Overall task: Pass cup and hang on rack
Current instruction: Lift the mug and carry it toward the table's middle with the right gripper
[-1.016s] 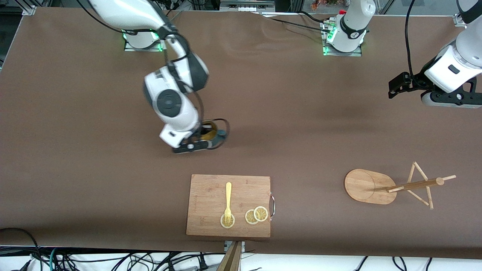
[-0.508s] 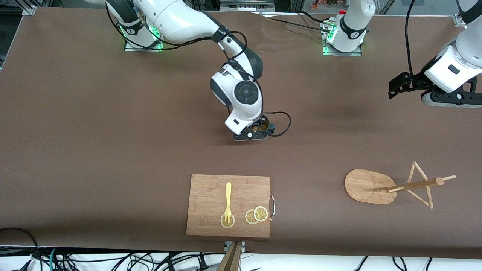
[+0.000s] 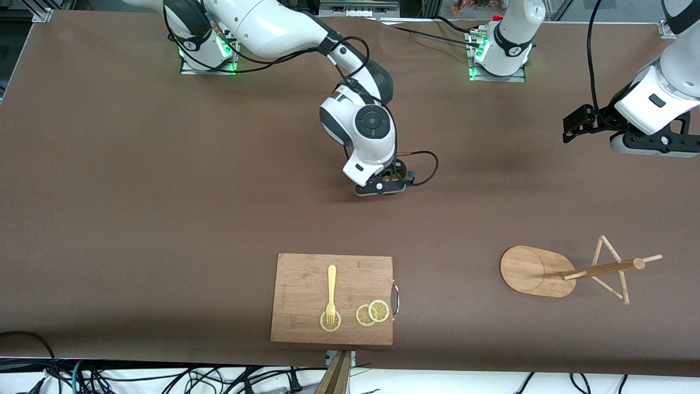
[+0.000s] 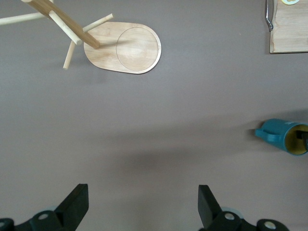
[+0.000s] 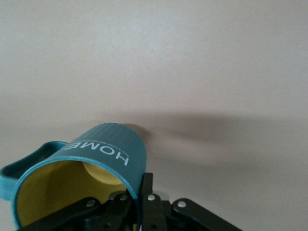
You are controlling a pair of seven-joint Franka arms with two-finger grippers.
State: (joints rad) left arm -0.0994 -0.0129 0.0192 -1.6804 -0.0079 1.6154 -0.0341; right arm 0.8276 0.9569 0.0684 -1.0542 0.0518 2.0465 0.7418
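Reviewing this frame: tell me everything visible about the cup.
The cup is a small teal-blue mug, faintly ribbed outside, yellowish inside, with "HOME" in white on its wall and a side handle. It looks ceramic or plastic; I cannot tell which. The right tool is shut on its rim, one finger inside and one outside, holding it about upright above the bare brown table near the middle. Nothing else touches it.
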